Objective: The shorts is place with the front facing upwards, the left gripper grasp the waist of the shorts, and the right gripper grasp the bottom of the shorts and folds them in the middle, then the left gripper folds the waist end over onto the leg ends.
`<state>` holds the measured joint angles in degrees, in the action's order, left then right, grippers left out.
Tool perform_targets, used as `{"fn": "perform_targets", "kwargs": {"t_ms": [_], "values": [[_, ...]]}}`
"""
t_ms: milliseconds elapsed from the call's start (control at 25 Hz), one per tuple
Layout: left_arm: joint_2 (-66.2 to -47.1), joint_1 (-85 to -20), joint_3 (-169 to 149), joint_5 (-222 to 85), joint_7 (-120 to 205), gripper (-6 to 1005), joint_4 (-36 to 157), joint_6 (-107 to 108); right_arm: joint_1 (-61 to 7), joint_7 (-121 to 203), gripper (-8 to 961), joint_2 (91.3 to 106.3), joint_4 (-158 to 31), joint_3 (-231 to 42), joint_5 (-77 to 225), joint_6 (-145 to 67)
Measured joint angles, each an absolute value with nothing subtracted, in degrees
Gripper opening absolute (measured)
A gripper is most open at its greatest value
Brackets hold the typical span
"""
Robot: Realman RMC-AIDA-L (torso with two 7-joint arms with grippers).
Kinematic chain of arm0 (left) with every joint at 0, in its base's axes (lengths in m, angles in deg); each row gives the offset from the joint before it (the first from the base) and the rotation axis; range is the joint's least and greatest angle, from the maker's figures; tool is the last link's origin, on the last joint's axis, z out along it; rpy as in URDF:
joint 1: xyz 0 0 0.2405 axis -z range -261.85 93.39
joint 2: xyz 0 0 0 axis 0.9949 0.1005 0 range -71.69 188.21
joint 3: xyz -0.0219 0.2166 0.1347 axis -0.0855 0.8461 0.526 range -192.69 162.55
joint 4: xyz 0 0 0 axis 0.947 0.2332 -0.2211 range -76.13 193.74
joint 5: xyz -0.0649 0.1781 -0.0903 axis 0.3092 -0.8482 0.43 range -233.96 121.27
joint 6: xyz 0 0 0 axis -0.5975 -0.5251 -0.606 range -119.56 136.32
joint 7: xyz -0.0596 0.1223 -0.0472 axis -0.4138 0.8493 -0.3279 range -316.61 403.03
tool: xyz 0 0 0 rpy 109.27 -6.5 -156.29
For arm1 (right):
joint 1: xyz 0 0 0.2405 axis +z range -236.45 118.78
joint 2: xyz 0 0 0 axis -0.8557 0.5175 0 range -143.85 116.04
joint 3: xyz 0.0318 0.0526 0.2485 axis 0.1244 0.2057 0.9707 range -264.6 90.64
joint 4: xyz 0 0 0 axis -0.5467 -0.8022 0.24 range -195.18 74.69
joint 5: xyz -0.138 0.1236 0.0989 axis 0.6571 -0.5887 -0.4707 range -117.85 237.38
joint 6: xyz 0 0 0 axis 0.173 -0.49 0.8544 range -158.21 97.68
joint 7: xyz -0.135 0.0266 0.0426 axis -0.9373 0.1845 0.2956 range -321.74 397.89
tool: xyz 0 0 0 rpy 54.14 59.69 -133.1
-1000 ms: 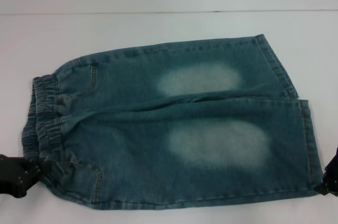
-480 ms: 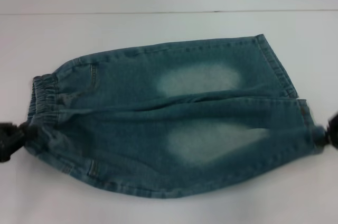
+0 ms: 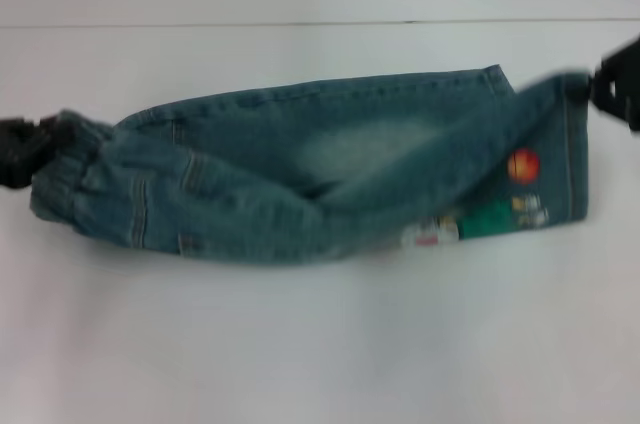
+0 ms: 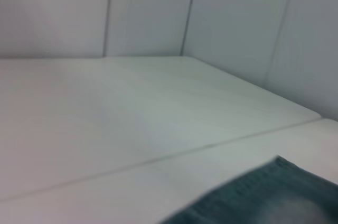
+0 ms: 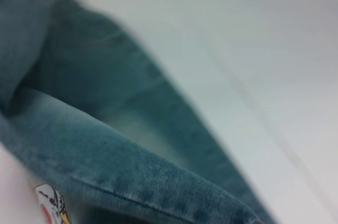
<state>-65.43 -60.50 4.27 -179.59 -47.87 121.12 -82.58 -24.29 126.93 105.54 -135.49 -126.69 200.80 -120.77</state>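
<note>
The blue-green denim shorts [image 3: 300,169] lie across the white table, with the near half lifted and carried over the far half. A pale faded patch [image 3: 350,149] still shows on the far leg. The turned-over leg shows the cartoon print with an orange ball [image 3: 523,165]. My left gripper [image 3: 25,144] is shut on the ruffled waist [image 3: 70,179] at the left. At the far right, my right gripper [image 3: 605,84] is shut on the raised leg hem [image 3: 572,144]. The right wrist view shows denim folds [image 5: 105,150] up close, and the left wrist view a denim corner [image 4: 274,197].
The white table [image 3: 320,344] runs all around the shorts, with a seam line [image 3: 300,23] along the back. Pale wall panels [image 4: 158,12] stand behind the table in the left wrist view.
Both grippers have lifted the near edge and swung it toward the back of the table. The near leg now lies over the far one, hiding one pale patch and showing the cartoon print.
</note>
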Motion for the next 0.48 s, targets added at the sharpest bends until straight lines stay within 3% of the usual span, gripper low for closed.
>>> {"fn": "perform_targets", "kwargs": {"t_ms": [480], "values": [[-65.31,-54.43,4.62,-179.06,-47.44,60,114.3,-67.37,-22.62,127.94,41,105.57,-123.05,-131.4,197.3,-95.63]]}}
